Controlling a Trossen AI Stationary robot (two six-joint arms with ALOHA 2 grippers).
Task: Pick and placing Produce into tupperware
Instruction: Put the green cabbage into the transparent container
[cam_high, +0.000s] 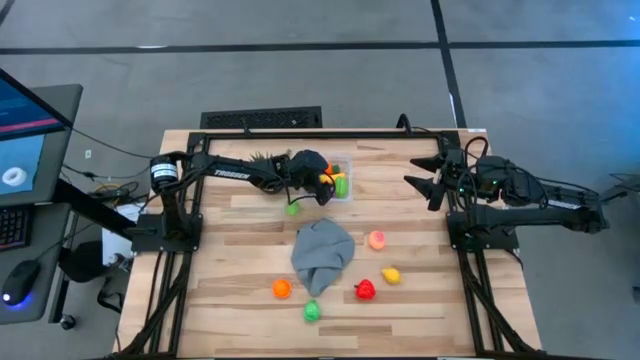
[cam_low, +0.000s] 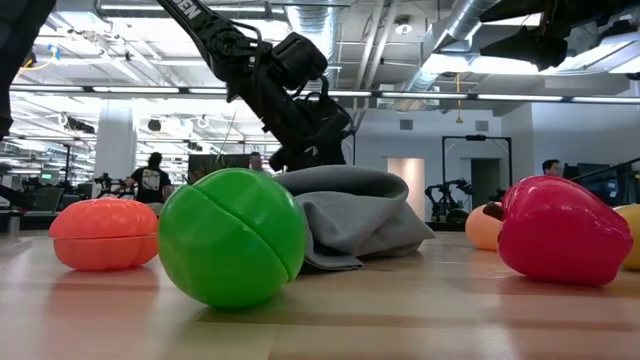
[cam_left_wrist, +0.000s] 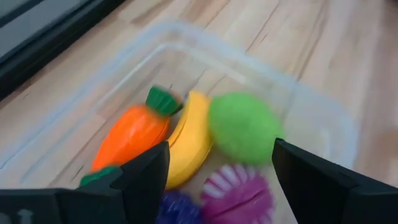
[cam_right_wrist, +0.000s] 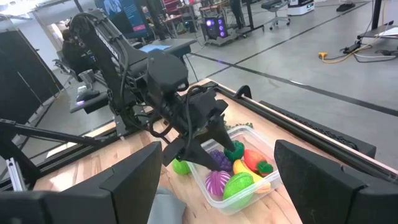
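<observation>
The clear tupperware (cam_left_wrist: 205, 40) stands at the table's far middle (cam_high: 349, 170). In it lie an orange carrot (cam_left_wrist: 127, 137), a yellow banana (cam_left_wrist: 189, 140), a round green piece (cam_left_wrist: 244, 127), purple grapes (cam_left_wrist: 177, 208) and a magenta piece (cam_left_wrist: 239, 196). My left gripper (cam_left_wrist: 217, 186) hangs open just above the tupperware, slanting down, fingers apart and holding nothing (cam_right_wrist: 198, 148). My right gripper (cam_right_wrist: 214, 186) waits open, raised near the table's far right (cam_high: 428, 182). More produce lies loose on the table, among it a green piece (cam_high: 293, 209) beside the tupperware.
A crumpled grey cloth (cam_high: 322, 255) lies mid-table. Around it lie a peach piece (cam_high: 377, 240), a yellow one (cam_high: 390, 274), a red one (cam_high: 365, 290), an orange one (cam_high: 282, 289) and a green one (cam_high: 313, 311). A pineapple with spiky green leaves lies mostly hidden under my left arm.
</observation>
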